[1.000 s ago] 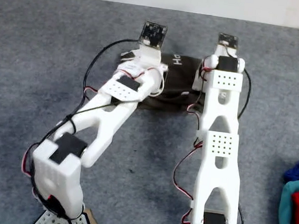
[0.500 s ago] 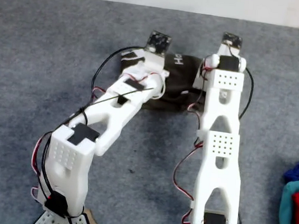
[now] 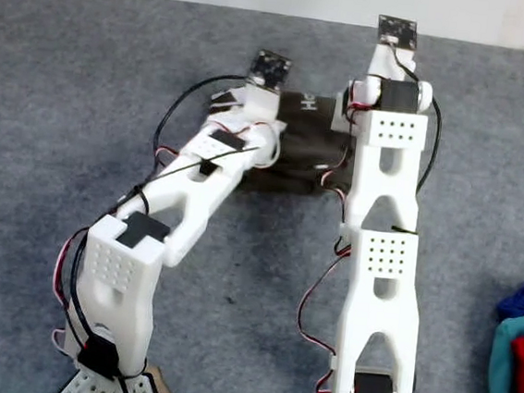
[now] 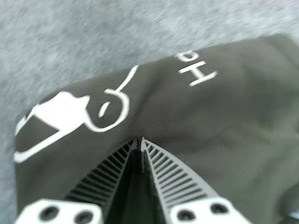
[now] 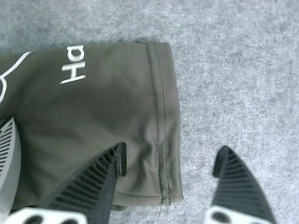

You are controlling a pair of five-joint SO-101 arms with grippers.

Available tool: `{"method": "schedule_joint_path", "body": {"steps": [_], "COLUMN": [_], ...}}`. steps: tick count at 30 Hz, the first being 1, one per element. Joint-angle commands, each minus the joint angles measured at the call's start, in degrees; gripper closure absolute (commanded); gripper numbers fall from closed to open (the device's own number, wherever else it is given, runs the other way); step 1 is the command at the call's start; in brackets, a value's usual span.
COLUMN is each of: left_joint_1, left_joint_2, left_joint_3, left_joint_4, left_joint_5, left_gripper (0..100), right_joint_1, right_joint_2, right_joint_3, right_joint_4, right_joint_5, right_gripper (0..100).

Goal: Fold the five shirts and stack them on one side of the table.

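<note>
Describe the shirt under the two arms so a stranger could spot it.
On the grey table, look far middle, under both arms. The folded dark shirt lies there; its white print sets it apart from the blue, teal and red shirts at the right edge.

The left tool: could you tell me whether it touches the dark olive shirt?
Cannot tell. In the left wrist view the shut left tool points at the dark olive shirt, but neither contact nor a gap shows plainly.
</note>
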Motion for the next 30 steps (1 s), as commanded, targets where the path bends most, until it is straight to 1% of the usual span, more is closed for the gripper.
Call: {"method": "schedule_joint_path", "body": {"steps": [1, 5, 10, 12, 18, 27, 30], "left_joint_1": [-2.3, -6.0, -10.2, -11.6, -14.8, -15.2, -15.3], "left_joint_2": [-1.0, -2.3, -6.1, -6.7, -7.2, -7.3, -8.2], "left_joint_3": [-2.7, -2.4, -2.0, -2.0, -2.0, -2.0, -2.6], "left_joint_4": [4.4, 8.0, 15.6, 17.2, 17.8, 17.8, 21.3], "left_joint_5": [-0.4, -0.4, -0.4, -0.4, -0.4, -0.4, -0.4], "left_gripper": [99, 99, 99, 99, 99, 99, 99], "right_joint_1": [-0.1, 0.2, -0.1, -0.1, -0.2, -0.7, -0.7], "right_joint_2": [-3.9, -4.0, -3.9, -3.9, -3.8, 0.8, 1.2], "right_joint_3": [-6.2, -2.4, 1.0, 1.3, 1.4, 0.7, 0.7], "right_joint_4": [0.8, 0.8, 0.7, 0.7, 0.7, 0.4, 0.4], "right_joint_5": [0.1, 0.1, 0.1, 0.1, 0.1, 0.2, 0.2], "right_gripper": [77.6, 83.7, 84.3, 84.3, 84.3, 84.3, 84.3]}}
